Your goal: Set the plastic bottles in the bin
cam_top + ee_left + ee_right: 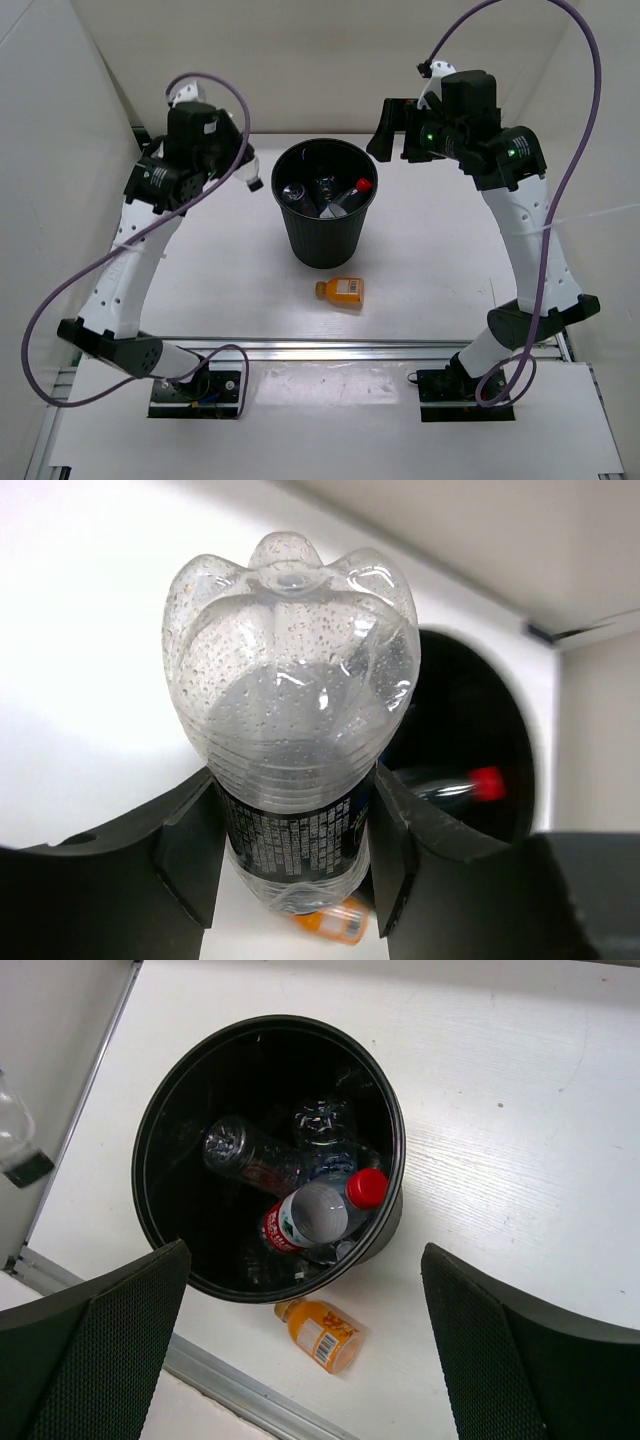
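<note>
My left gripper is shut on a clear bottle with a dark label, held above the table left of the black bin; its cap end shows in the top view. The bin holds three bottles, one with a red label and red cap, the others clear. A short orange bottle lies on the table just in front of the bin and also shows in the right wrist view. My right gripper is open and empty, high above the bin's right rear side.
White walls enclose the table at the left, rear and right. A metal rail runs along the near table edge in front of the orange bottle.
</note>
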Tool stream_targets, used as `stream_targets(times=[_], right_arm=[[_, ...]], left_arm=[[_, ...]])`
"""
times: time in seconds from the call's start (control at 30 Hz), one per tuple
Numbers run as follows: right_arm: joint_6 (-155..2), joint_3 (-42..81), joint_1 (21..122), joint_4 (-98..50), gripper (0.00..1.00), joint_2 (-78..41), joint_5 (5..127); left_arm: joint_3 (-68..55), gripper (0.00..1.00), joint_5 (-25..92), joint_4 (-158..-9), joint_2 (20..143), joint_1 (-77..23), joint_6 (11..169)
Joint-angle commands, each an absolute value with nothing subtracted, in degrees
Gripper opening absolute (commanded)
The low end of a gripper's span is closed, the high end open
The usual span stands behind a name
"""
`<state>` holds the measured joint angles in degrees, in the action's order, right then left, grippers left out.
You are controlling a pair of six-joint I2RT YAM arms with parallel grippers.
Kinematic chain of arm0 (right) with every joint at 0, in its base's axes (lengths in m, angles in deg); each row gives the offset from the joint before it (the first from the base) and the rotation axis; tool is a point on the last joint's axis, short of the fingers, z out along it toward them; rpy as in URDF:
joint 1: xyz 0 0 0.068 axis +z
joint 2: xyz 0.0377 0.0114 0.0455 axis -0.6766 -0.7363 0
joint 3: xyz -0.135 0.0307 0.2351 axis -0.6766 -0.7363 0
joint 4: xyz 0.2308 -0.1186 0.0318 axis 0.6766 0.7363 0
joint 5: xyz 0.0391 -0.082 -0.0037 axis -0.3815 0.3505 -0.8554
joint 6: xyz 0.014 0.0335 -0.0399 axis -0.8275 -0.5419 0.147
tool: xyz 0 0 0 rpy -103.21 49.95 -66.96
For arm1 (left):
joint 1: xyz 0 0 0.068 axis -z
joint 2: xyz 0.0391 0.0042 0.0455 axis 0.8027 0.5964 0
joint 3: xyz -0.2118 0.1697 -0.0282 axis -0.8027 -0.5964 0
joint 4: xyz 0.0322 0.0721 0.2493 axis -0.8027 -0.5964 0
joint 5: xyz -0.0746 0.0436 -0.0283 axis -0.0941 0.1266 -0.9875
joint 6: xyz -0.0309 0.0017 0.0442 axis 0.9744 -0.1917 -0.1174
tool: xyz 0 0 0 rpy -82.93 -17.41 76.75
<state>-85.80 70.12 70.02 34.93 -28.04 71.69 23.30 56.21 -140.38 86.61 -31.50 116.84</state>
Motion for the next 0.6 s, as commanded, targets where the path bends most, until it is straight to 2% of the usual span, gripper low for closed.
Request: stream_targets(times=[0.0,0.13,0.23,0.27,0.3,0.5,0.57], right_arm=[[-86.66,70.6,69.47,34.12,1.0,-29.1,72.2],[-87.8,70.08,67.55,34.12,1.0,-29.1,71.58],[-87.81,69.46,67.01,34.12,1.0,-28.58,71.58],[-87.81,68.85,67.01,34.12,1.0,-28.58,71.58],[-87.81,68.84,67.01,34.12,1.0,-28.58,71.58],[-87.02,63.51,67.01,33.42,1.0,-26.38,71.58],[-81.42,58.68,67.01,29.74,1.0,-23.75,64.43]], left_arm=[[30.99,0.47,55.36,-142.12,94.88,-27.74,112.23],[36.64,0.52,50.61,-141.41,102.35,-22.9,108.1],[33.75,0.64,49.38,-140.53,103.77,-19.12,106.16],[33.74,0.91,49.98,-140.53,103.77,-18.15,105.63],[33.74,1.0,50.68,-140.53,103.77,-17.54,105.1],[34.97,1.0,59.64,-143.34,99.12,-17.71,105.62],[34.97,1.0,64.02,-145.09,96.22,-19.81,107.81]])
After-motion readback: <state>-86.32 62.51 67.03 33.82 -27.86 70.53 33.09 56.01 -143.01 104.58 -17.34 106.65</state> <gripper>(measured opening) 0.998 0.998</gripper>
